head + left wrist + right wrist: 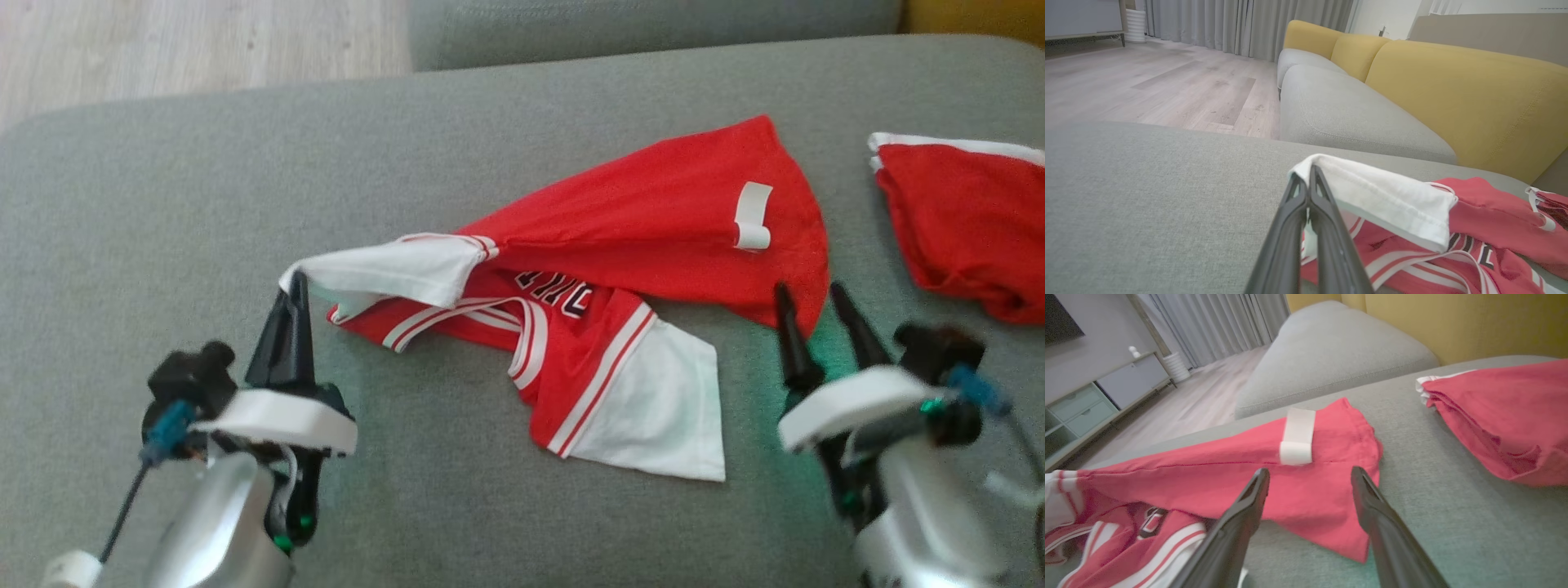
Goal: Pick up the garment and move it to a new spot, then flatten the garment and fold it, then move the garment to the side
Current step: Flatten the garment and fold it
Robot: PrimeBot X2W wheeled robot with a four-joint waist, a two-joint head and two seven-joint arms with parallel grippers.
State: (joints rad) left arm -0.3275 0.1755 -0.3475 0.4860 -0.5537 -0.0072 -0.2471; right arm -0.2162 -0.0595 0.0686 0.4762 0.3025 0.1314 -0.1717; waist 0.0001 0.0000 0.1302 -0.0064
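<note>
A broad grey seat cushion (163,204) carries everything. The garment (653,220), a red jersey with white sleeves, lies crumpled across its middle. The body trails toward the far right, and the collar and lettering are bunched under a fold, so it is not yet flat. A second red garment (963,220) sits folded against the cushion's right edge, apart from the jersey. It looks like a finished piece set aside, which suggests where this one is meant to end up.

The left gripper (295,286) is toward the near-left part of the cushion, with its two dark fingers pressed together on the tip of the white sleeve (392,269). That sleeve is lifted off the fabric and drawn into a taut point toward the left. Gripping at this outermost corner lets a pull spread the jersey instead of dragging it as a lump.

The right gripper (808,287) has its fingers standing wide apart and holds nothing. Its tips are just at the jersey's near hem, probably lined up to take the opposite end so both arms can lift or stretch it together. The other sleeve (661,408) lies flat toward the near edge. A small white label (753,214) curls up on the red body.
</note>
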